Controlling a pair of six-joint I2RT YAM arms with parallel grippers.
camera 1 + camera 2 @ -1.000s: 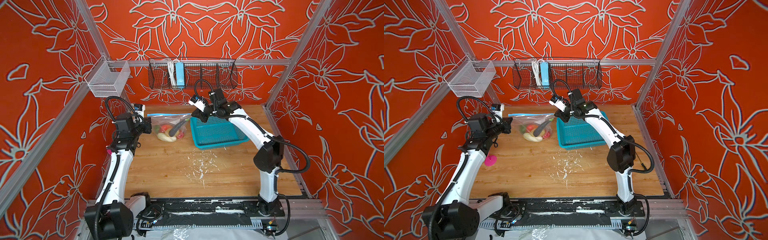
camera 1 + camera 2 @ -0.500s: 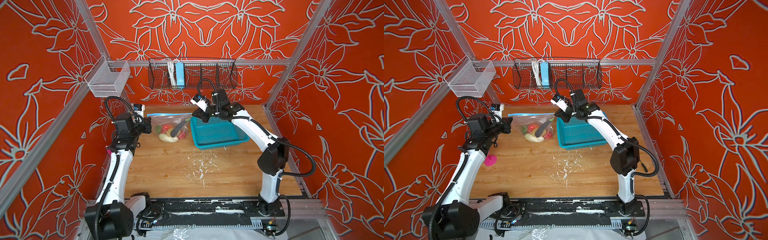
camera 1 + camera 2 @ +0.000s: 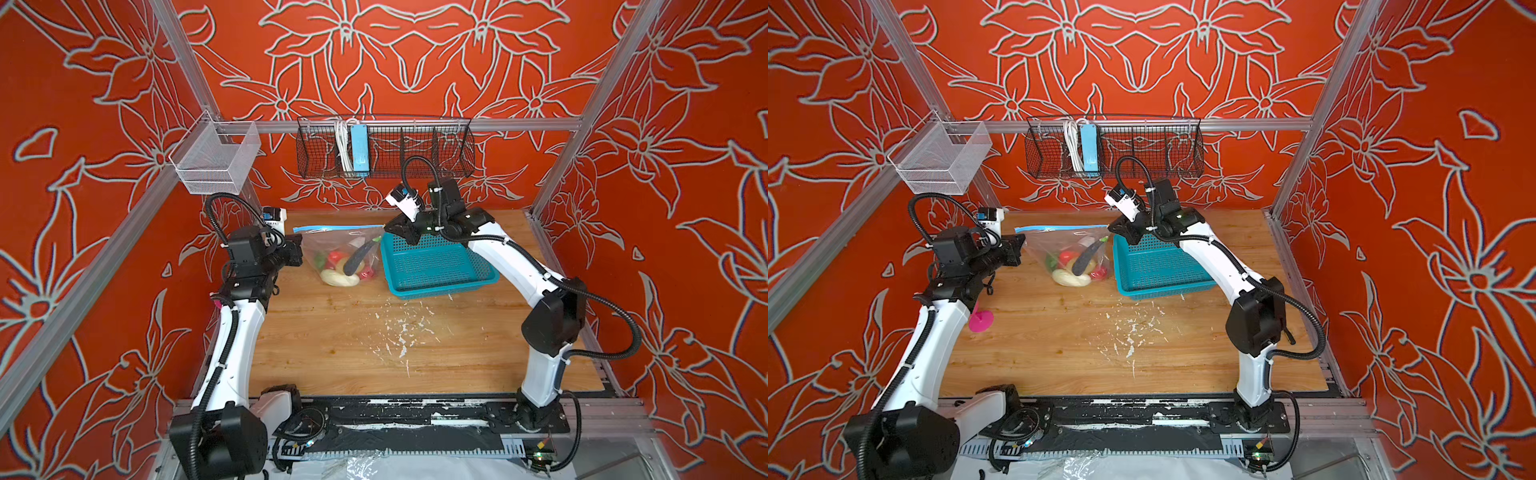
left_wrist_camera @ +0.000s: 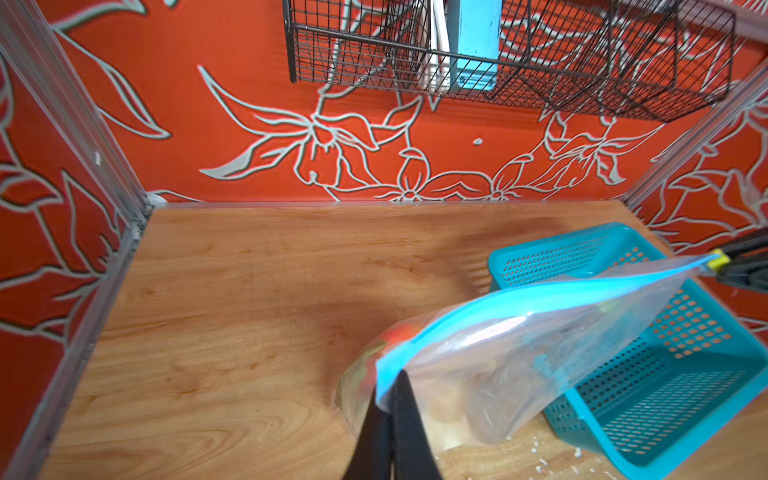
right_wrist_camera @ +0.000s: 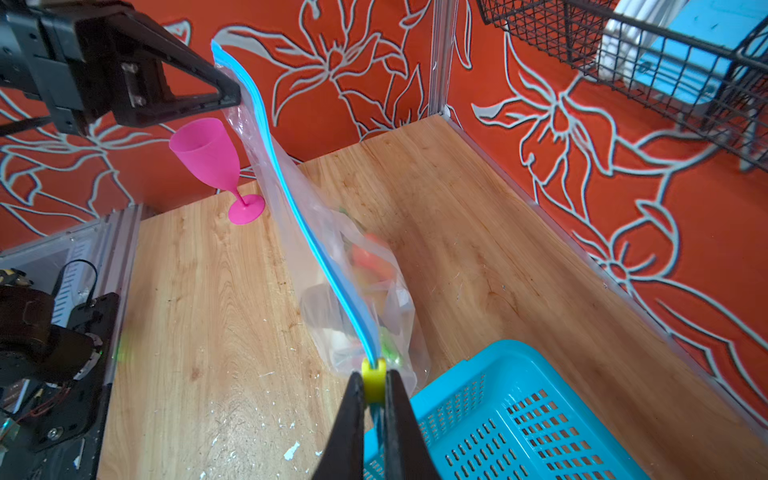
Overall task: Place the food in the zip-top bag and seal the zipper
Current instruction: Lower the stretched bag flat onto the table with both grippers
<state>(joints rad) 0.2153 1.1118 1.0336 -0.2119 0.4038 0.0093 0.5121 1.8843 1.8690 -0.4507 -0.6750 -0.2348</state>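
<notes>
The clear zip-top bag hangs stretched between my two grippers at the back of the table, and both top views show it. The food lies in its sagging bottom: red, green, pale and dark pieces. My left gripper is shut on the bag's left top corner. The light-blue zipper runs along the top edge. At its other end sits a yellow slider, and my right gripper is shut on it, above the basket's left rim.
A teal mesh basket stands right of the bag, close under my right gripper. Behind my left arm, near the left wall, stands a pink goblet. A black wire rack and a clear bin hang above. White flecks dot the table's middle.
My right arm's elbow has swung a little to the right while its gripper stays at the zipper's right end. The left arm and the bag are nearly unchanged.
</notes>
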